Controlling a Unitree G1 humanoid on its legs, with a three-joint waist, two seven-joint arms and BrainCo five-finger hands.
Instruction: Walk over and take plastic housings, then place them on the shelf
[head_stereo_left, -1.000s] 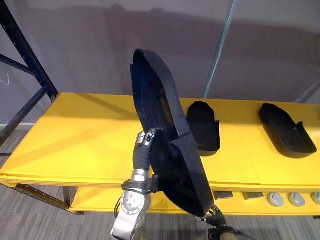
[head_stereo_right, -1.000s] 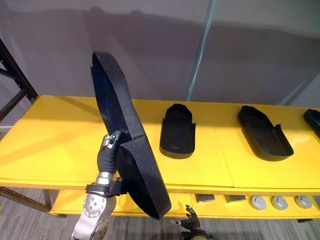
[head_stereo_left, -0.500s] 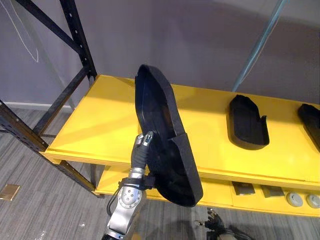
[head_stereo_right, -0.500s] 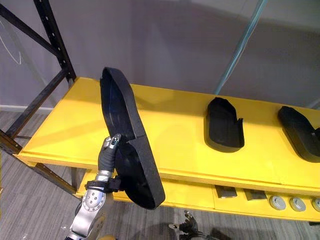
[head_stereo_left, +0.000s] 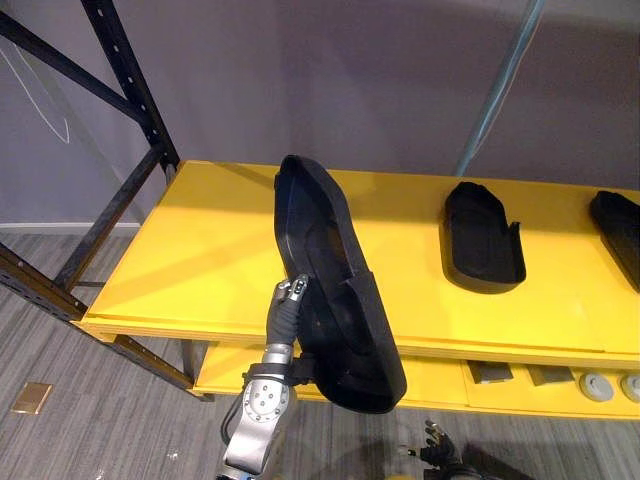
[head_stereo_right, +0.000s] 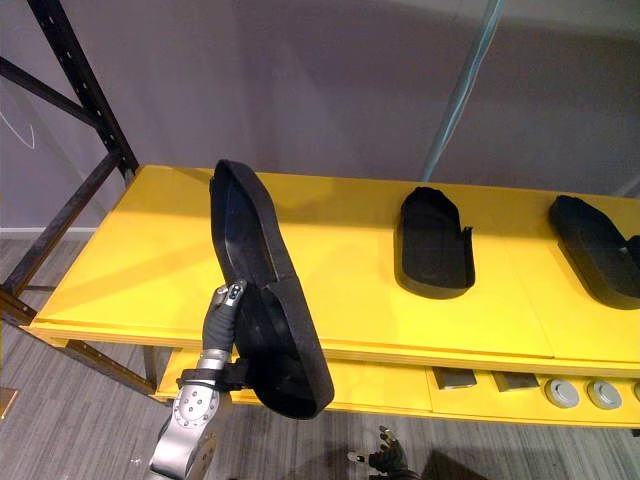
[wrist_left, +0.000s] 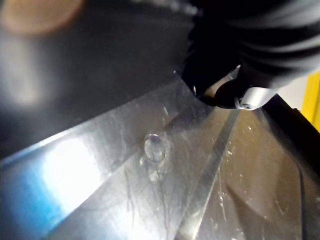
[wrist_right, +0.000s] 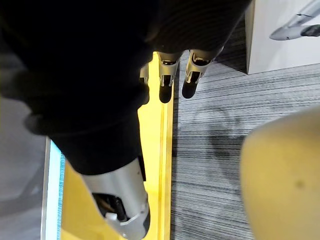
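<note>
My left hand (head_stereo_left: 289, 300) is shut on a long black plastic housing (head_stereo_left: 330, 270), gripping its near edge and holding it upright and tilted in front of the yellow shelf (head_stereo_left: 200, 250). The housing's lower end hangs below the shelf's front edge. In the left wrist view the housing's glossy inner wall (wrist_left: 150, 165) lies close behind my fingertip (wrist_left: 247, 95). My right hand (wrist_right: 165, 75) hangs low by the shelf's front edge, its fingers straight and holding nothing.
Two smaller black housings (head_stereo_left: 483, 235) (head_stereo_left: 618, 222) lie on the shelf to the right. A lower yellow shelf carries grey blocks (head_stereo_left: 487, 372) and round grey parts (head_stereo_left: 597, 385). A black rack upright (head_stereo_left: 125, 100) stands at the left end, a pale pole (head_stereo_left: 495, 85) behind.
The camera has swung left and back, bringing the shelf's left end and the rack upright into view. The housing stays in my left hand at the same tilt.
</note>
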